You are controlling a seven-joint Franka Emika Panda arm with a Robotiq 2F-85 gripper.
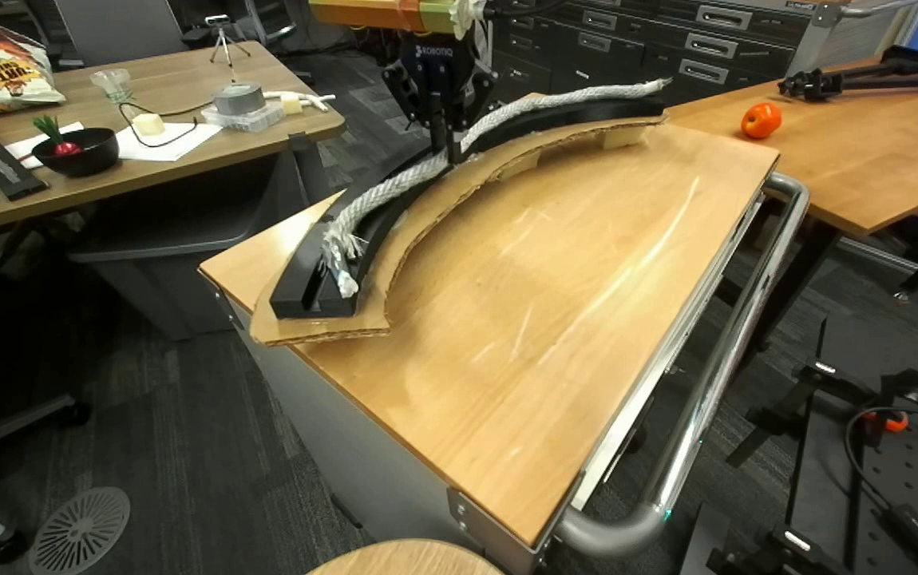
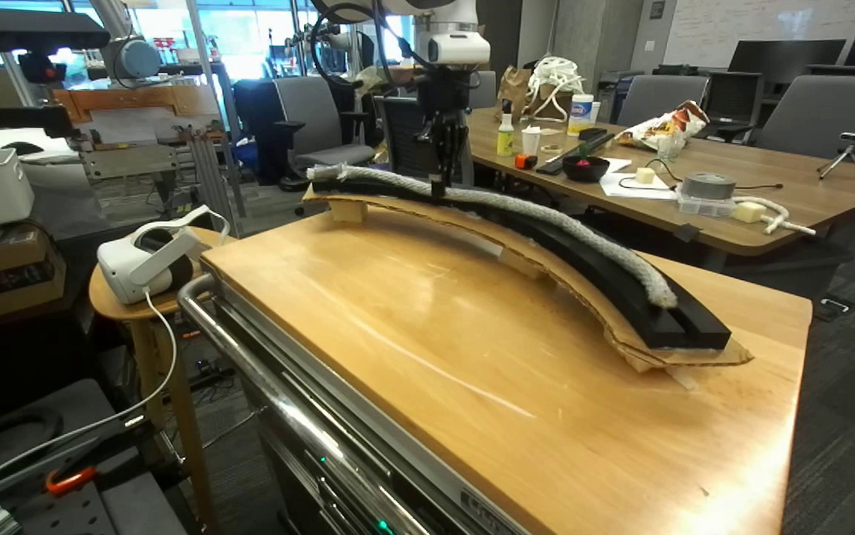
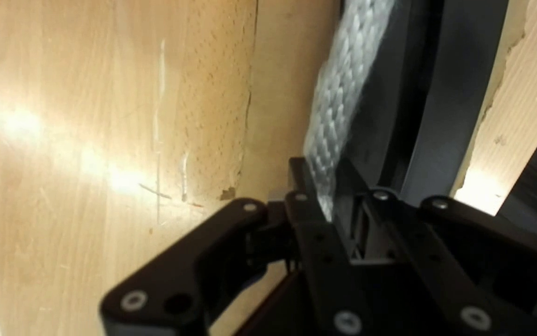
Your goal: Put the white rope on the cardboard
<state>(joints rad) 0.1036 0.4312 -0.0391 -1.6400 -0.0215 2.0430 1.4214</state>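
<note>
The white rope followed the arc of the cardboard, lying along the black curved track that the cardboard carried. The pincer, pointing downward, was clamped on the rope between its two ends; in the wrist view the rope passed between the fingertips, one on either side. In the same view a groove of the track ran beside the rope, on its right. Whether the gripped stretch touched the track could not be told. In an exterior view, a frayed end of the rope lay over the track, just short of the track's tip. The tan margin of the cardboard showed along the inner curve, and small tan blocks stood between the underside and the tabletop. In both exterior views a metal rail ran along one side of the tabletop. On a neighbouring table, well apart from the rope, were a black bowl, a grey roll and a snack bag. A white headset rested on a round wooden stool near an end of the rail.
</note>
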